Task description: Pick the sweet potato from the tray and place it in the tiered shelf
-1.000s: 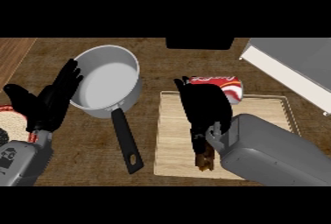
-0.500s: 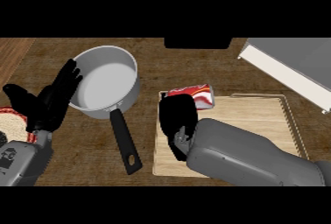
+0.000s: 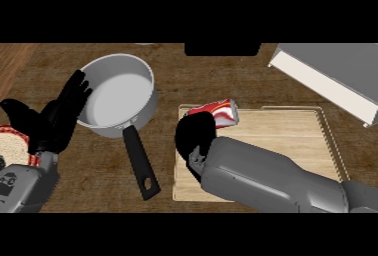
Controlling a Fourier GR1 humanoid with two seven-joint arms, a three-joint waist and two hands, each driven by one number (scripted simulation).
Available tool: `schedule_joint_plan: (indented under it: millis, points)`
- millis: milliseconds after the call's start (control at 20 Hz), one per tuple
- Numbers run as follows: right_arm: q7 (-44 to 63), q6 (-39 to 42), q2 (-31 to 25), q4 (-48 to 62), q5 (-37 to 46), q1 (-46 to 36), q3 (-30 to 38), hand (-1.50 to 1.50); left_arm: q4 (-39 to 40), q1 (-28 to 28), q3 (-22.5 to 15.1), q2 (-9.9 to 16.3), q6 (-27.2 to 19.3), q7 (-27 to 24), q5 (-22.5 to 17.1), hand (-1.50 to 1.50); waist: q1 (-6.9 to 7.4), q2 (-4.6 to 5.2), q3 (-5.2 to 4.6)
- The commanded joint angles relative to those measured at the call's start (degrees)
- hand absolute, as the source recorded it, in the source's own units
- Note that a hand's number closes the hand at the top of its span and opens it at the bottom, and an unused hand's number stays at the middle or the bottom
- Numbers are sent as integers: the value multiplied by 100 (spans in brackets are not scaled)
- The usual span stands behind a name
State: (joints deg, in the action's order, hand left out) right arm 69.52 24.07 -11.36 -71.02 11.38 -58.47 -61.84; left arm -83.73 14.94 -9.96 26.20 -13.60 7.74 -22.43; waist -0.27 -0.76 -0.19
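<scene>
While the right hand (image 3: 196, 136) sits over the left end of the tray (image 3: 295, 132), fingers curled downward, I can't tell whether they're clamped on anything. The sweet potato isn't visible anywhere; prob under that hand or forearm, can't confirm. A red/white can (image 3: 218, 113) lies on its side at the tray's top-left corner, touching or just beside the hand. Left hand (image 3: 55, 120) rests open at the left edge, fingers up, next to the pot (image 3: 118, 95). The tiered shelf (image 3: 332, 75) is at upper right, well apart from the hand.

Risks, imo:
- hand closes on or knocks the can instead of the potato, since they're crowded together
- can rolls off the tray if nudged
- forearm blocks the view, so grasp can't be verified before lift
- long carry across the tray to the shelf; an off-centre hold could slip
- pot handle (image 3: 140, 165) lies just beside the tray's left edge, so a wide swing could clip it
</scene>
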Motion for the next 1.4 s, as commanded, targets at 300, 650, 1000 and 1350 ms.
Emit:
schedule_joint_plan:
  millis: [300, 650, 1000, 1350]
  points:
    - [1562, 800, 253, 303, -111, -104, -11, -150, -51, -64, 23, 2, 84, 75, 44, 0, -74, -3, 8]
    - [1565, 380, 217, 203, 312, 451, -173, -150, -234, -315, 69, -66, 34, 0, 101, 0, -41, 3, 14]
    - [1519, 652, -37, -172, 475, 696, 42, -150, -143, -244, 170, -71, 128, -50, 149, 0, -83, 10, 12]
    - [1364, 542, -191, -286, 814, 1177, 53, -150, -63, -191, 197, -164, 150, -61, 230, 0, -97, 24, 13]
